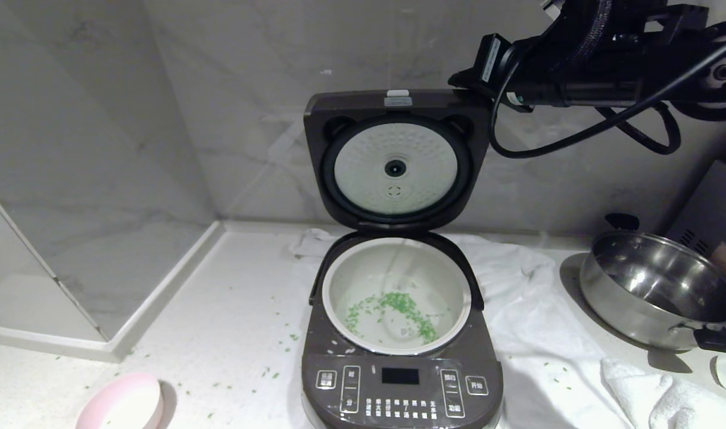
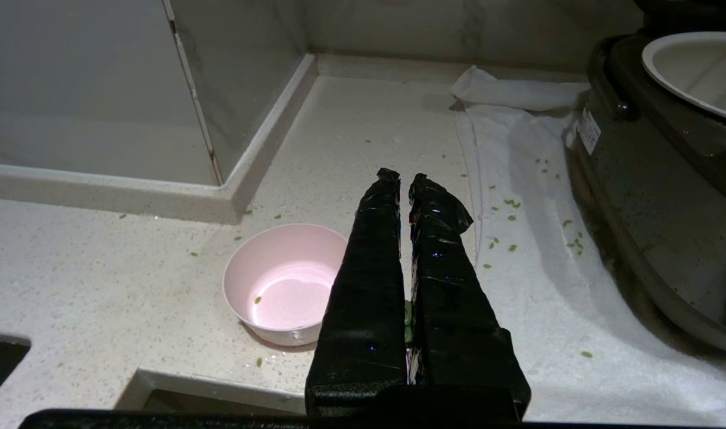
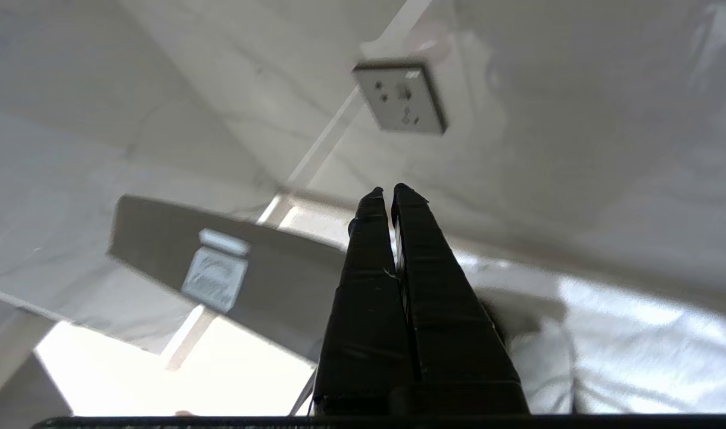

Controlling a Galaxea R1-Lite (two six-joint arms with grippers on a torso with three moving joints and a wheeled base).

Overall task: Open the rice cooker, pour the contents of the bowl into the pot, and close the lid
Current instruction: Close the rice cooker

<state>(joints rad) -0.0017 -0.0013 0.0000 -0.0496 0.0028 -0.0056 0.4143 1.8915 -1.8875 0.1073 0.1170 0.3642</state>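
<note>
Nearest on the bench (image 1: 220,333) sits the bowl (image 1: 122,405), basically emptied, with the left claw (image 2: 403,179) parked above it, pinched shut on nothing. The rice cooker (image 1: 401,381) panel has white Chinese labels too small to read, and the green bits (image 1: 392,310) are already in the pot (image 1: 396,292). Farthest back, the right claw (image 3: 386,193), closed and empty, is up behind the raised lid (image 1: 396,158), looks placed to push it down.

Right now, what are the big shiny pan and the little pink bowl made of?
The pan looks like polished steel: mirror-bright walls with reflections, plus a black handle. The pink bowl looks like smooth plastic or glazed ceramic; its soft, even sheen leaves that open.
</note>
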